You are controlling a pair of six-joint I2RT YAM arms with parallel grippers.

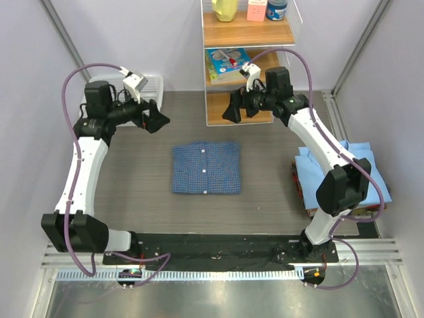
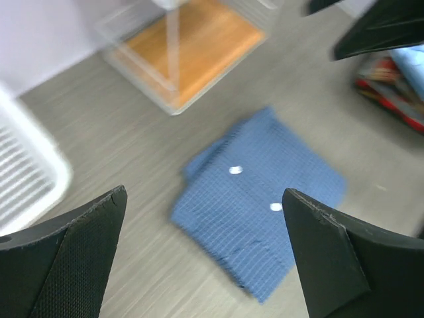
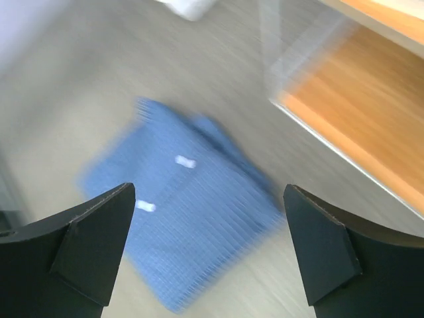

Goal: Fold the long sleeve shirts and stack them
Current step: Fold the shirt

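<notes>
From above: grey wood-grain worktop [image 1: 132, 192], pale walls all round. Dead centre, the dark blue checked shirt [image 1: 206, 168], folded into a neat rectangle, white buttons up, lying flat on its own. Over at the right edge, the light blue shirt [image 1: 363, 159], folded too, sitting on something red-edged and half hidden behind the right arm [image 1: 331, 159]. Left jaws spread wide at back left, above the worktop, clear of the cloth, gripping nothing. Right jaws just the same, out in front of the shelf unit [image 1: 248, 109]. White mesh basket [image 1: 155, 85] tucked behind the left arm [image 1: 83, 165]. Up on the shelves, a yellow container [image 1: 225, 9], a pink box [image 1: 257, 10], a blue tub [image 1: 277, 9] and a colourful book [image 1: 228, 63], lettering too small to read.

Left wrist now, a bit blurred: black fingers [image 2: 73, 258] far apart, only air between them. Down below, the checked shirt with two white buttons showing, well apart from the basket corner at left and the orange shelf board beyond. Light blue cloth peeping in at top right.

Right wrist, heavier blur: fingers [image 3: 93, 252] splayed wide, nothing held. Checked shirt flat on the worktop, near the shelf's wooden board; labels and writing too smeared to make out
</notes>
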